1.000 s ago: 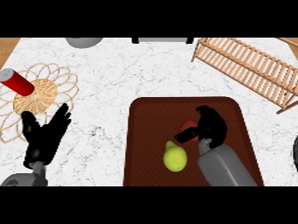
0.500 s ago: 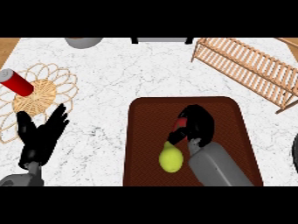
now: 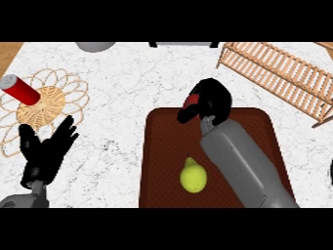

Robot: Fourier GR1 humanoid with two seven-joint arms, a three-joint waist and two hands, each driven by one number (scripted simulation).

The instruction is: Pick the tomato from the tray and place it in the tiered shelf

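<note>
Head view: the black right hand [image 3: 211, 100] is curling its fingers around the small red tomato [image 3: 191, 100], holding it above the far edge of the dark brown rectangular tray [image 3: 161, 146]. The black left hand [image 3: 48, 151] is resting with fingers spread at lower left. The slatted wooden tiered shelf [image 3: 288, 78] is standing at upper right.

Brightness: bright and even over the white marbled counter [image 3: 147, 88].
Light source: diffuse, no single direction evident.
Shadows: faint; none marked beneath the slatted wooden shelf [image 3: 288, 78] at far right.
Glare: none; the dark brown rectangular tray [image 3: 161, 161] looks matte.
Focus: uniform near to far.
Edge distortion: none evident.
</note>
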